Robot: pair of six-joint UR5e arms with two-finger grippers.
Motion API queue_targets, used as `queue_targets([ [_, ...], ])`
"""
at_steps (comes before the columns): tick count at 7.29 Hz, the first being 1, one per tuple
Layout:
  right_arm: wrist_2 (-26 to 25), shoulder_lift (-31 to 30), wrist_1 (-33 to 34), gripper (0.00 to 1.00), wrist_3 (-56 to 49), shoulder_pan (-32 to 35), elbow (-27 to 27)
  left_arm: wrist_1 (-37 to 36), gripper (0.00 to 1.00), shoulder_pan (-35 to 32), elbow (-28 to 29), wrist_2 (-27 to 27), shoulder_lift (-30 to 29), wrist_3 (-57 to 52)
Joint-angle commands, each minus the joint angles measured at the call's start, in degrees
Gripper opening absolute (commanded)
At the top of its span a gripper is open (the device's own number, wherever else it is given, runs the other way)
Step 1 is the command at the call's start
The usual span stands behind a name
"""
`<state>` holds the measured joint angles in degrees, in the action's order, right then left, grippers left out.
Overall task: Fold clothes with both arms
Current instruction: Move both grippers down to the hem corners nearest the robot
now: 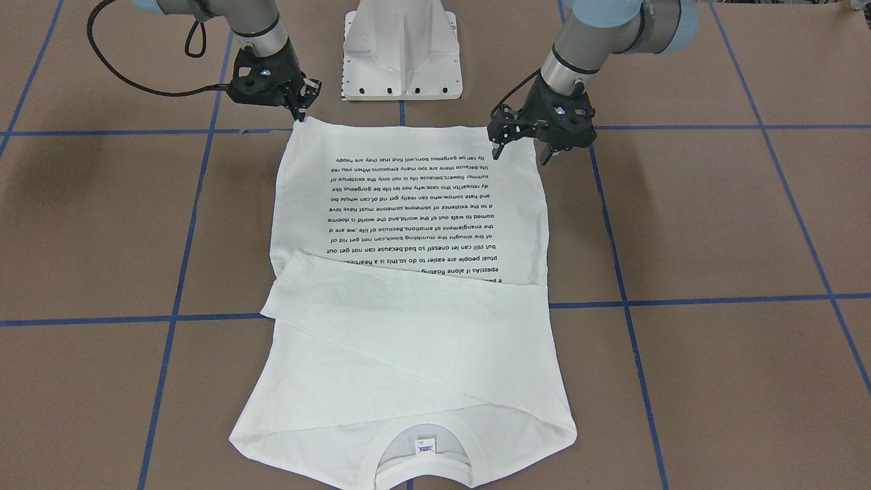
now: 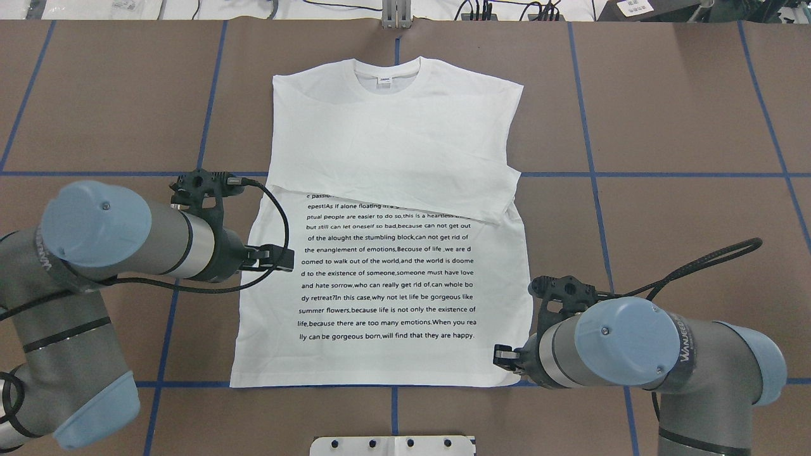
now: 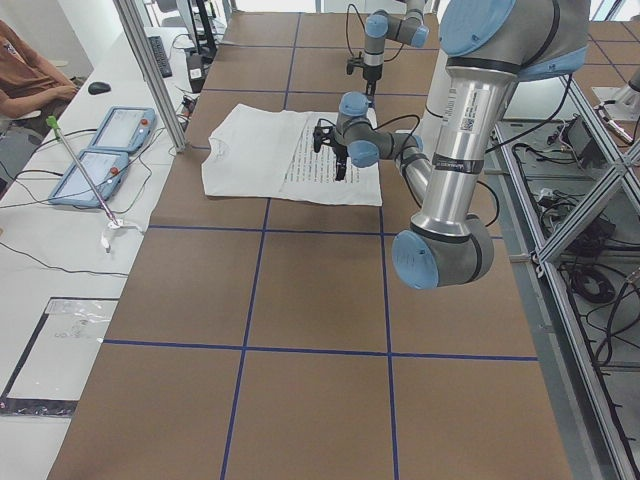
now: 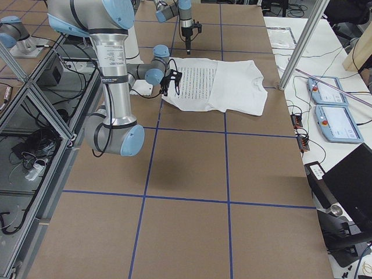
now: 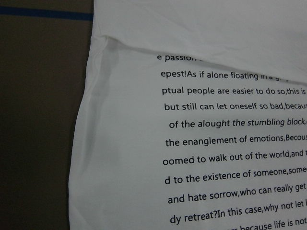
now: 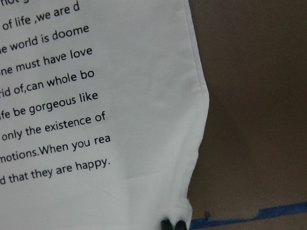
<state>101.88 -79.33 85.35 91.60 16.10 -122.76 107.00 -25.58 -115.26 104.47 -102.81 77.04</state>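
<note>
At the hem corners we'd grip this limp, light shirt (image 1: pixel 408 327): right pincer (image 1: pixel 300 110) pinches one, left pincer (image 1: pixel 522 154) hangs spread.

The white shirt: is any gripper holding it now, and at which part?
The right gripper seems to pinch the shirt at its hem corner; the left gripper hangs open above it, holding nothing.

Brown tabletop (image 1: pixel 714 224) with blue tape grid lies open either side of the white printed shirt (image 1: pixel 408 340); white metal pedestal base (image 1: pixel 403 51) stands near its hem.
</note>
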Motion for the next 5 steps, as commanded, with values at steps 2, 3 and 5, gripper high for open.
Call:
queue_targets([
  [2, -0.1, 0.05, 0.0, 0.0, -0.02, 0.86, -0.03, -0.04, 1.0, 4.83, -0.23, -2.17, 5.51, 2.76],
  [3, -0.1, 0.05, 0.0, 0.0, -0.02, 1.21, -0.03, -0.04, 1.0, 6.57, -0.23, -2.26, 6.21, 4.42],
  [5, -0.1, 0.05, 0.0, 0.0, -0.02, 2.09, -0.12, -0.04, 0.99, 11.05, -0.23, -2.43, 6.13, 8.8],
])
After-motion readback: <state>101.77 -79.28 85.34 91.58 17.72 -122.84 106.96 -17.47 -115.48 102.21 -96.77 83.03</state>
